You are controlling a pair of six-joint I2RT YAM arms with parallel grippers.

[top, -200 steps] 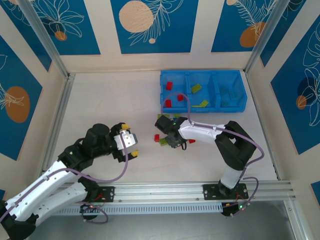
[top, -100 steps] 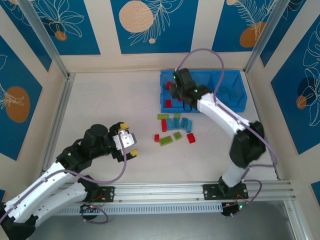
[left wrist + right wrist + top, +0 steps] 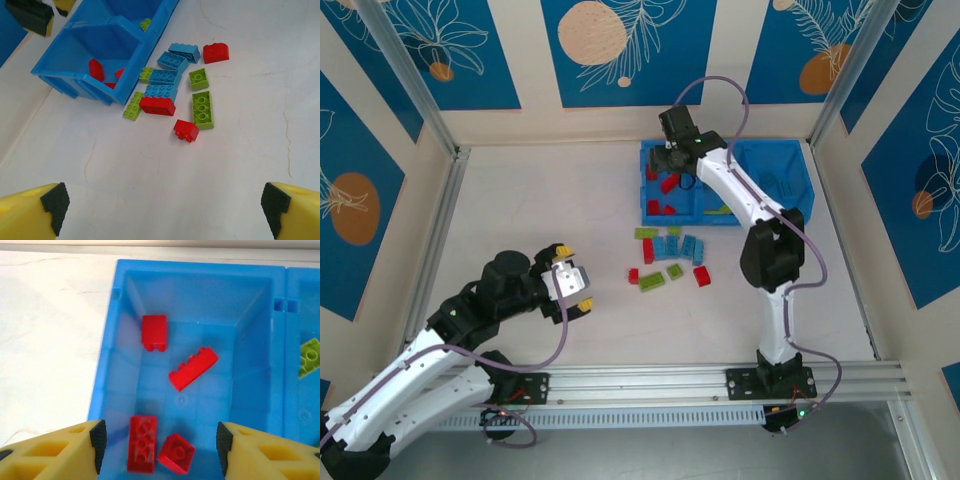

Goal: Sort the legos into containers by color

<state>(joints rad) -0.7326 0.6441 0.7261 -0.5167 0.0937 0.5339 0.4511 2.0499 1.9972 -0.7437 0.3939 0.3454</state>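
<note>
1. Four small red plastic bricks (image 3: 193,368) lie on the floor of the left compartment (image 3: 200,300) of the bright blue plastic bin tray (image 3: 775,146), directly below the right gripper (image 3: 160,445). Two sit close under its fingertips. The other two lie further ahead, toward the far wall.
2. Two lime green plastic bricks lie in the middle compartment (image 3: 302,405), off to the right gripper's right, beyond the dividing wall.
3. The right gripper hangs above the left compartment. Its yellow fingers (image 3: 60,450) are spread wide apart with nothing between them, and no contact with walls or bricks is visible.
4. A loose cluster of eleven plastic bricks (image 3: 160,91) rests on the pale table (image 3: 225,165), ahead of the left gripper (image 3: 165,212) and well apart from it. The cluster lies just beside the tray's outer wall.
5. The cluster is made up as follows:
   - four light blue bricks (image 3: 172,61), grouped at the middle;
   - four lime green bricks (image 3: 202,110), two on the tray side and two on the opposite side;
   - three red bricks (image 3: 157,105). The long one touches a light blue brick, a small one lies nearest the left gripper, and a rounded one lies farthest from it.
6. The left gripper is poised over bare table. Its yellow, black-padded fingers (image 3: 295,210) stand fully apart and hold nothing.
</note>
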